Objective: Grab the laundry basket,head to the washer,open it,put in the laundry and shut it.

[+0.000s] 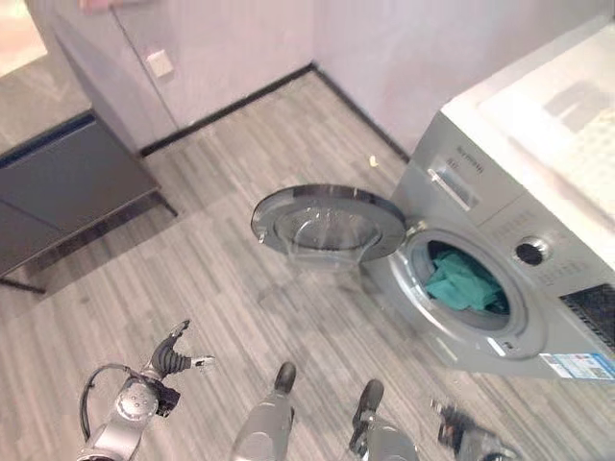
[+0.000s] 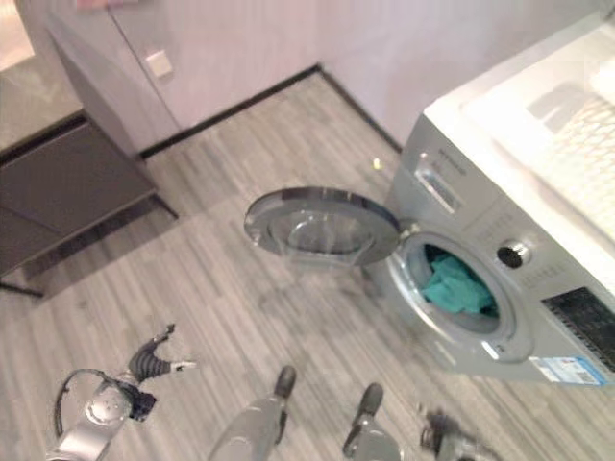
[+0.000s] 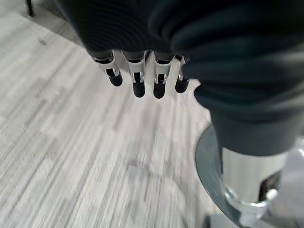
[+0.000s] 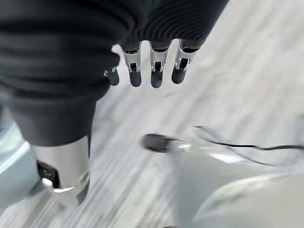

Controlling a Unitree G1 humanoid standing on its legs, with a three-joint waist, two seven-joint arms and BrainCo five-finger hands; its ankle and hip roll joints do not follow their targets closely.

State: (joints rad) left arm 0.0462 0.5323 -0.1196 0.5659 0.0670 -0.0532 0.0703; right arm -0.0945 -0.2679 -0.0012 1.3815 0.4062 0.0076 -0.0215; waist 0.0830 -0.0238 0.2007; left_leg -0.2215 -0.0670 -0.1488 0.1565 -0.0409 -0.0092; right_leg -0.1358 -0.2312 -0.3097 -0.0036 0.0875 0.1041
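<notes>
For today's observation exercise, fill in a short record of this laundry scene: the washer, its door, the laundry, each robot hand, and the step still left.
washer: silver front-loader at the view's right, on a grey plank floor
door: round glass door swung wide open, toward the view's left
laundry: teal cloth inside the drum
left robot hand: low over the floor, fingers relaxed, holding nothing
right robot hand: fingers straight, holding nothing
step left: shutting the door
</notes>
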